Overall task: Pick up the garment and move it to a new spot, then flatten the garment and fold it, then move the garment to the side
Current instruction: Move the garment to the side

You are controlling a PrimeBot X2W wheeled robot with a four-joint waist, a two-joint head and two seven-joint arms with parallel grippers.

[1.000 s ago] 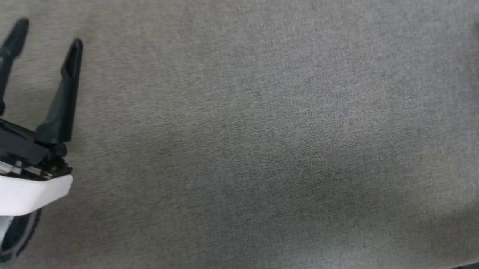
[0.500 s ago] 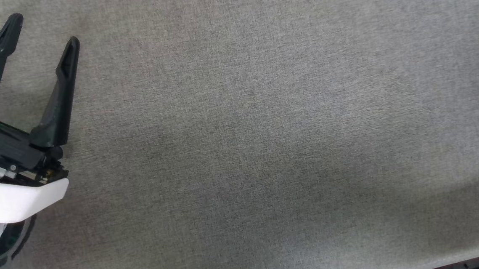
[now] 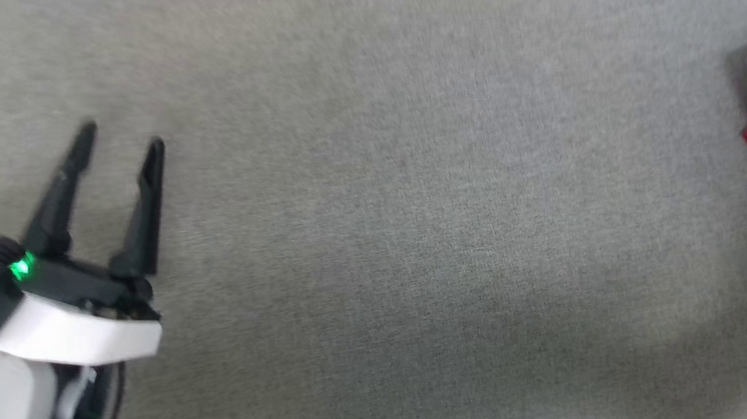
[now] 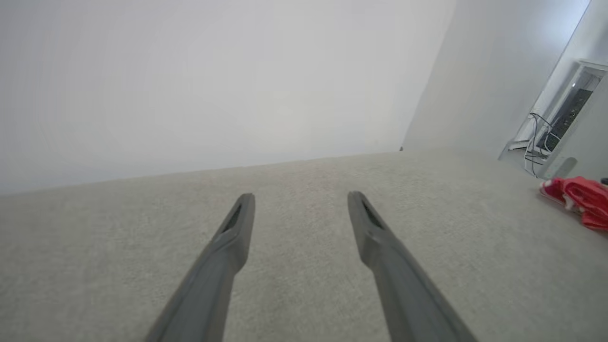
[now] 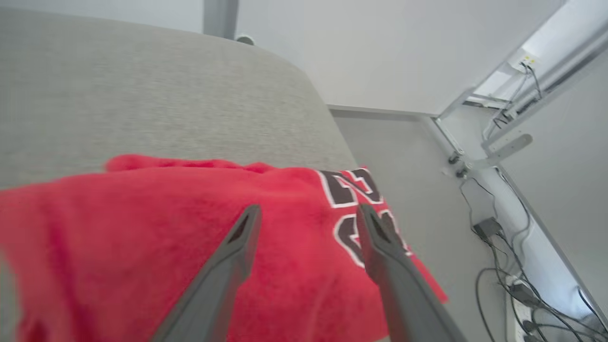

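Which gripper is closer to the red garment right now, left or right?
Right. The right gripper is close over the garment, jaws apart above the red cloth. The left gripper is far across the grey table, the garment off to its right.

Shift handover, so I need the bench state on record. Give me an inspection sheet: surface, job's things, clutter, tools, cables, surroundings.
Surface: grey fabric-covered table, flat, evenly textured.
Job's things: red jersey T-shirt with black white-outlined lettering, bunched at the table's right edge.
Clutter: nothing seen.
Tools: left tool open, empty, above the table; right tool open over the shirt, contact unclear.
Cables: dark cables on the floor beside the table.
Surroundings: white wall, pale floor.
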